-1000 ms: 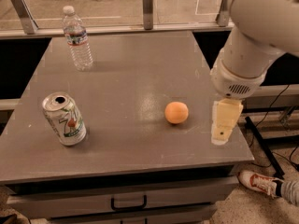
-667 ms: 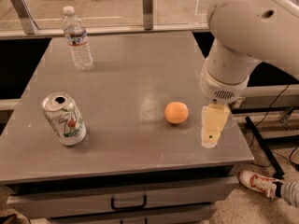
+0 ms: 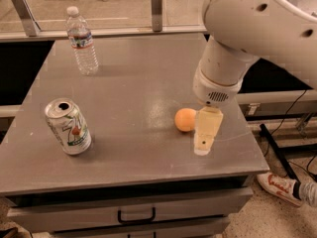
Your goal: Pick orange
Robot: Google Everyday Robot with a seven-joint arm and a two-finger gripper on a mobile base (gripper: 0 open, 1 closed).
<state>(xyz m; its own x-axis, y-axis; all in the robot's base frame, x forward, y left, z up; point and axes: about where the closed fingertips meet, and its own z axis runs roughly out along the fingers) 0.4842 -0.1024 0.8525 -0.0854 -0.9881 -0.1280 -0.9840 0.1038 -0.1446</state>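
Observation:
The orange (image 3: 184,119) is a small round matte fruit lying on the grey table (image 3: 133,88), right of centre. My gripper (image 3: 204,145) hangs from the big white arm (image 3: 247,29) and points down, just to the right of the orange and slightly nearer the front edge. It looks very close to the fruit, but I cannot tell whether it touches. Only one cream-coloured side of the gripper shows.
A soda can (image 3: 68,126) stands at the table's front left. A clear water bottle (image 3: 82,41) stands at the back left. A drawer handle (image 3: 136,216) is below the front edge. A person's shoe (image 3: 280,187) is on the floor at right.
The arm and gripper have moved left toward the orange and now stand right beside it. The orange, can and bottle have not moved.

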